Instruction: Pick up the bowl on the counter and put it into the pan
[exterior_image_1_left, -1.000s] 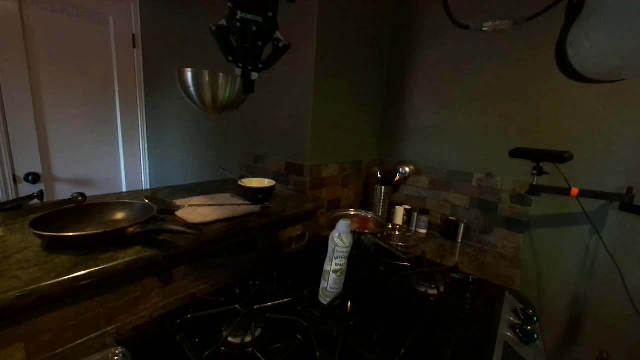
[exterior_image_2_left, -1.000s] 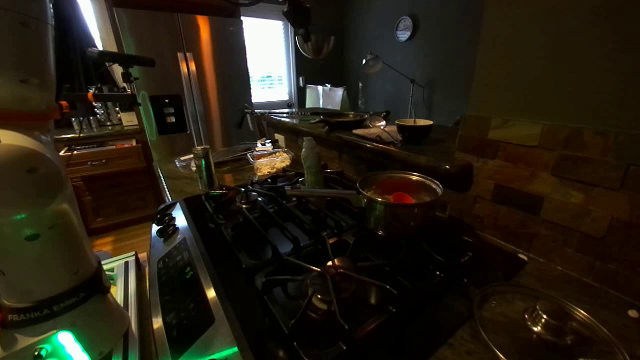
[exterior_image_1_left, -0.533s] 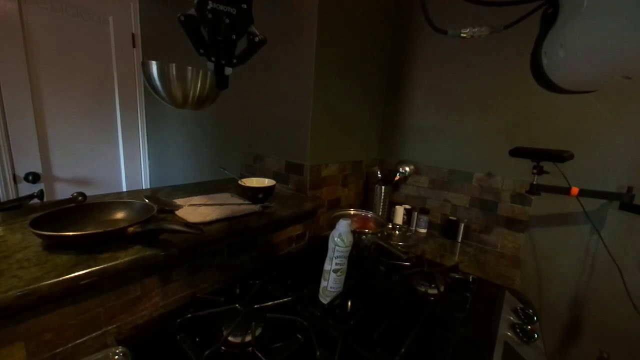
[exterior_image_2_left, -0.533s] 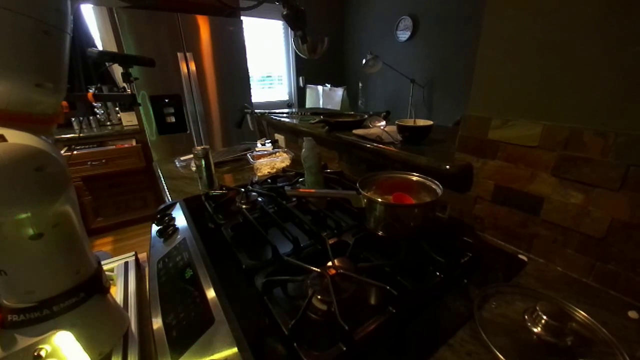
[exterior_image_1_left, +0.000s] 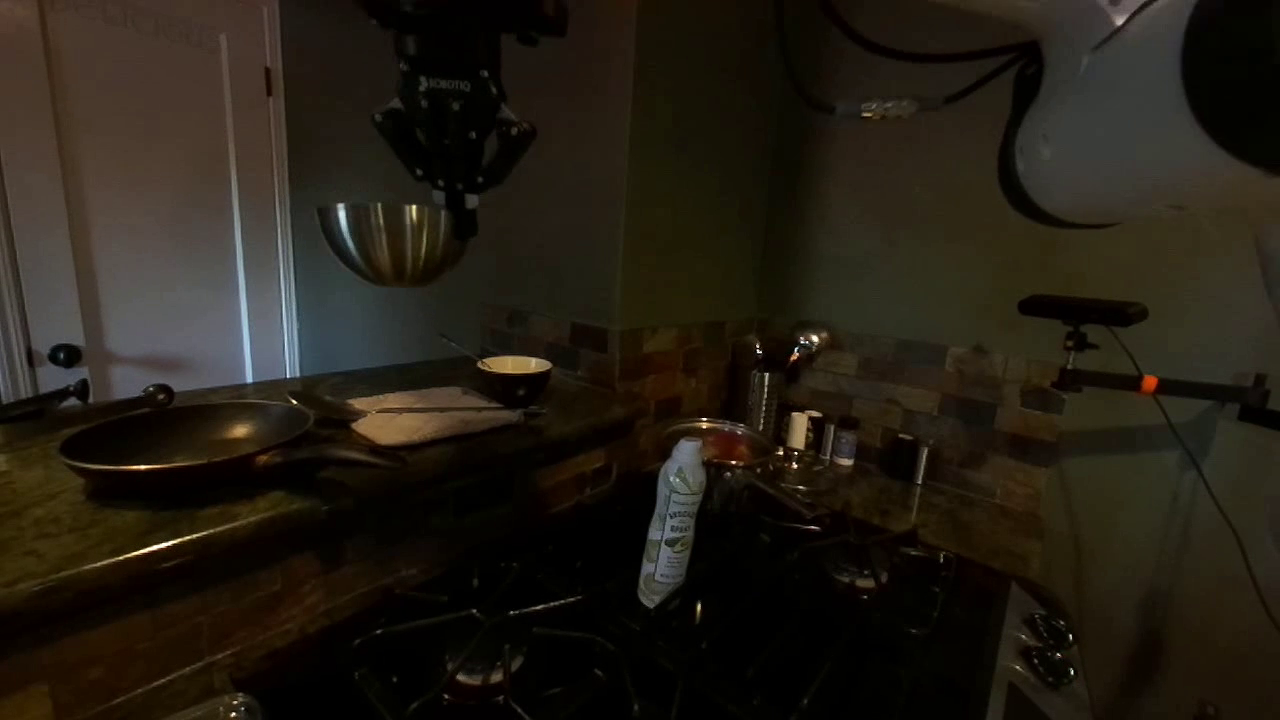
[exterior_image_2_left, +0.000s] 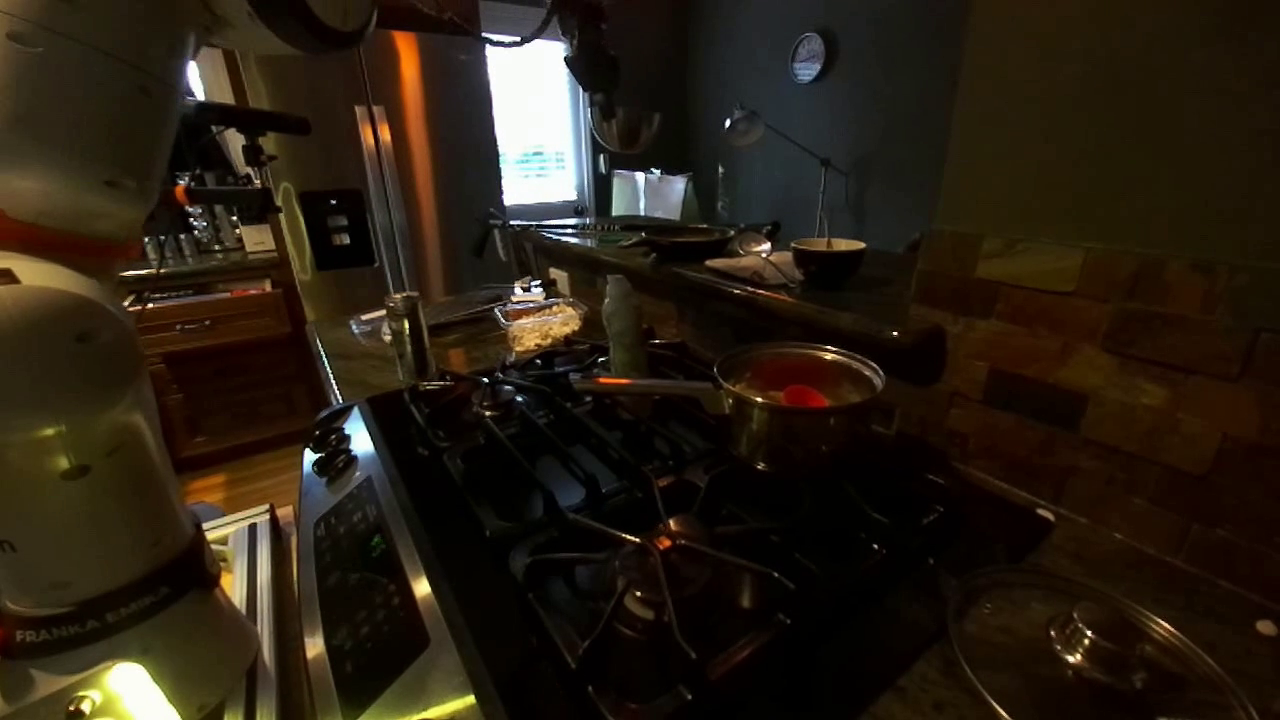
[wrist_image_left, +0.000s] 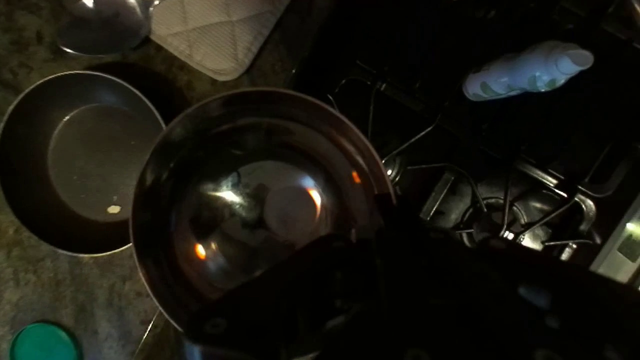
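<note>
You have the lifting done: your jaws pinch the bowl (exterior_image_1_left: 390, 246) by its rim, and it hangs open side up, well above the counter (exterior_image_1_left: 75, 532). The pan (exterior_image_1_left: 185, 440) sits there without it; in the wrist view the bowl covers just 1 side of the pan, so you are probably not centred. As I judge it, 3 moves remain: shift across, lower, release.

Gas stovetop (exterior_image_2_left: 620, 500), saucepan (exterior_image_2_left: 800, 432), refrigerator (exterior_image_2_left: 450, 170) and tiled backsplash (exterior_image_2_left: 1100, 345) show this is a kitchen.
</note>
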